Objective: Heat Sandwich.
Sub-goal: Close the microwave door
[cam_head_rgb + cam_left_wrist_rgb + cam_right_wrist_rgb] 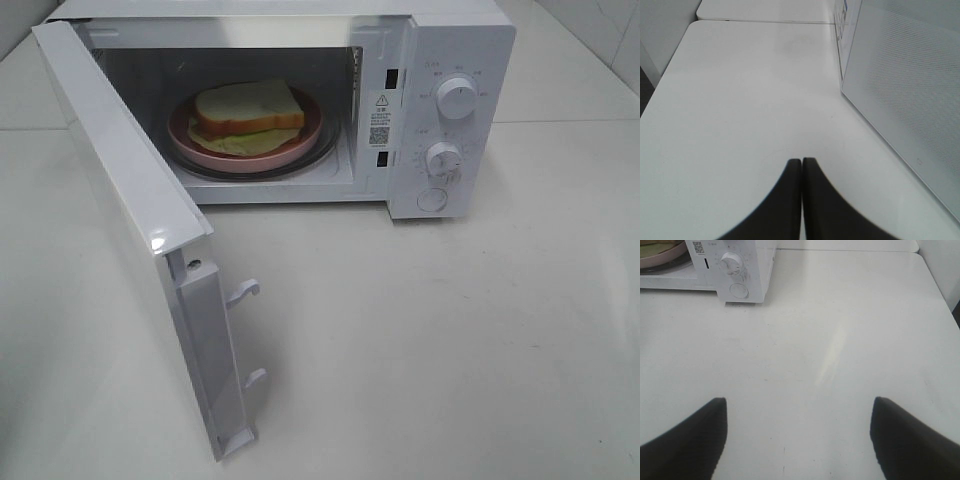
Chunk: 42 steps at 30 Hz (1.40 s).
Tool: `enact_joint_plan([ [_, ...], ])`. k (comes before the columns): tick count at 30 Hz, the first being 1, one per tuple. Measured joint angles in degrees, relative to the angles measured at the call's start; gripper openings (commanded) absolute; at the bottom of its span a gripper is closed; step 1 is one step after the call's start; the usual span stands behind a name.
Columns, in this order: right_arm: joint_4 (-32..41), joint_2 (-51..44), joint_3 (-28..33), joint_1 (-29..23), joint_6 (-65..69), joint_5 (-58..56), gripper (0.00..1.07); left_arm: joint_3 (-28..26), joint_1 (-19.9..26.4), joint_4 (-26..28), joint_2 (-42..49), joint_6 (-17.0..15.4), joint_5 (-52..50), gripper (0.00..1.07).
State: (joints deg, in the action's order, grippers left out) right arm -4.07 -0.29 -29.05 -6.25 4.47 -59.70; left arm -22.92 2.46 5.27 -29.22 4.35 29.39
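A white countertop microwave oven [455, 50] stands toward the far edge of the white table [450, 350], its hinged white door [130, 220] swung wide open toward the near-left edge, two latch hooks showing on the door's free edge. Inside the cavity, the sandwich [248, 112] of thick square white bread with tan crust, green lettuce and an orange layer lies on a round pink plate [200, 150], which sits on the clear glass turntable [320, 160]. The bread covers the middle of the plate and the lettuce reaches toward the plate's near rim. On the oven's control panel are two round white knobs, upper [457, 100] and lower [443, 160], with a round button [432, 199] beneath. The left gripper [802, 162] has its two dark fingers pressed together with nothing between them, over bare table beside the open door. The right gripper [800, 402] has its dark fingers spread wide and empty above the table, in front of the oven's panel side.
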Motion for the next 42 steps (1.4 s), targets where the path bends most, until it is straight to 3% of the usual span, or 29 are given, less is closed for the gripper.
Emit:
enact_joint_plan([
  [6,0.0,0.0,0.0,0.0,0.0,0.0,0.76,6.1,0.0,0.1,-6.1,4.7,-15.0,0.0],
  [10,0.0,0.0,0.0,0.0,0.0,0.0,0.76,8.0,0.0,0.1,-9.6,5.3,-23.5,0.0],
  [18,0.0,0.0,0.0,0.0,0.0,0.1,0.76,8.4,0.0,0.1,-18.2,5.2,-36.4,0.0],
  [23,0.0,0.0,0.0,0.0,0.0,0.1,0.76,8.5,-0.3,0.1,-24.5,2.9,-44.1,0.0],
  [33,0.0,0.0,0.0,0.0,0.0,0.1,0.76,8.5,-8.1,-4.0,-35.3,1.7,-59.6,0.0],
  [42,0.0,0.0,0.0,0.0,0.0,0.1,0.76,7.3,-14.6,-5.3,-42.6,1.7,-65.0,0.0],
])
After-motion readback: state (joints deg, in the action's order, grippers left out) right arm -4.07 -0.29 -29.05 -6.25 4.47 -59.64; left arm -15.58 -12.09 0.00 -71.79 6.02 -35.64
